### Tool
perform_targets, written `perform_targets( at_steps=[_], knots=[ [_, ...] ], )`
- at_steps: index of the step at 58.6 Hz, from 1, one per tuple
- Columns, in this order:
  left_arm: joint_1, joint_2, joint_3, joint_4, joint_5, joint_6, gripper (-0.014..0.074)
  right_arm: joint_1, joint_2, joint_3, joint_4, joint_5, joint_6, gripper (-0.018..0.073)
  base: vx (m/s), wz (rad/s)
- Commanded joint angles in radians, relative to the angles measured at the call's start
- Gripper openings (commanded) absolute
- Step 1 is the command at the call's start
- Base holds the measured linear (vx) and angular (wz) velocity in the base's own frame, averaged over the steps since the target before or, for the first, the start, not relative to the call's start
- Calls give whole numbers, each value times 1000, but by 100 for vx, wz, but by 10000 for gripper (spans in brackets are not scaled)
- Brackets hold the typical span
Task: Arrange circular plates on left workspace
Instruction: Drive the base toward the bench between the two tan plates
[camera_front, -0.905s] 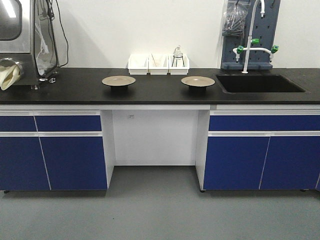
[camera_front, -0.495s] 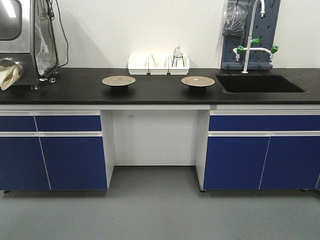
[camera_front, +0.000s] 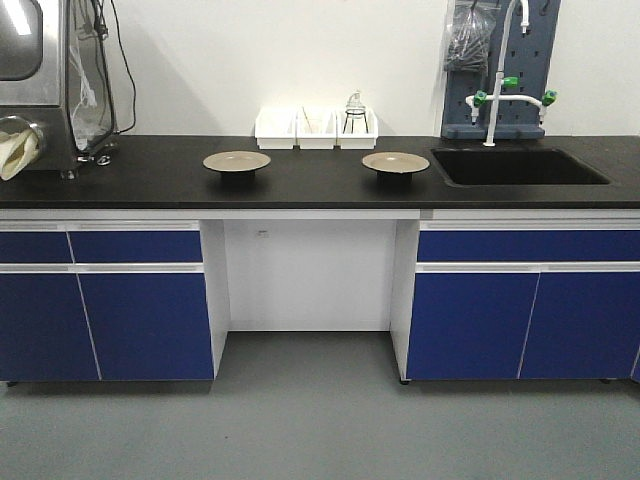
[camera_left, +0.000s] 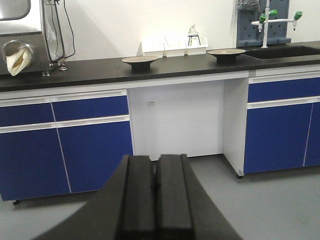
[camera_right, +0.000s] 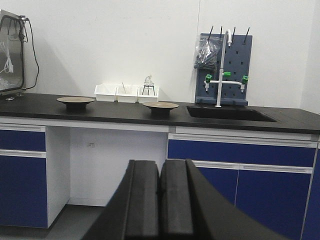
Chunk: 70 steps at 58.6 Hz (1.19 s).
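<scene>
Two round tan plates with dark undersides rest on the black benchtop (camera_front: 150, 180). One plate (camera_front: 237, 161) (camera_left: 140, 60) (camera_right: 75, 100) lies left of centre. The other plate (camera_front: 396, 162) (camera_left: 226, 52) (camera_right: 161, 105) lies just left of the sink (camera_front: 515, 166). My left gripper (camera_left: 154, 158) is shut with nothing in it, far back from the bench over the floor. In its own wrist view my right gripper (camera_right: 159, 162) is shut and empty too, well short of the cabinets. Neither gripper shows in the front view.
Three white bins (camera_front: 316, 130) stand against the wall behind the plates, one holding a glass flask (camera_front: 356, 112). A tap and pegboard rack (camera_front: 500, 70) rise behind the sink. A steel machine (camera_front: 45, 80) occupies the bench's far left. Blue cabinets (camera_front: 130, 300) flank a knee gap.
The view has shifted very slightly; the plates sit where they were on the benchtop.
</scene>
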<state>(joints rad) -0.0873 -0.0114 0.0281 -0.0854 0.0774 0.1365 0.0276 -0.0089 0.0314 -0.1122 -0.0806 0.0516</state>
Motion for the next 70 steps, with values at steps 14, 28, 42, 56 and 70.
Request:
perform_targets(
  at_steps=[14, 28, 42, 56, 70],
  knots=[
    [-5, -15, 12, -1, -77, -9, 2, -3, -16, 5, -9, -80, -4, 0, 5, 1],
    [-5, -15, 12, -1, -77, -9, 2, -3, -16, 5, -9, -80, -4, 0, 14, 4],
    [-5, -15, 12, -1, -77, -9, 2, -3, -16, 5, -9, -80, -4, 0, 20, 3],
    [-5, -15, 12, -1, -77, -9, 2, -2, -16, 5, -9, -80, -4, 0, 21, -13],
    [-5, -15, 12, -1, -77, -9, 2, -2, -16, 5, -9, -80, -4, 0, 26, -3]
  ],
)
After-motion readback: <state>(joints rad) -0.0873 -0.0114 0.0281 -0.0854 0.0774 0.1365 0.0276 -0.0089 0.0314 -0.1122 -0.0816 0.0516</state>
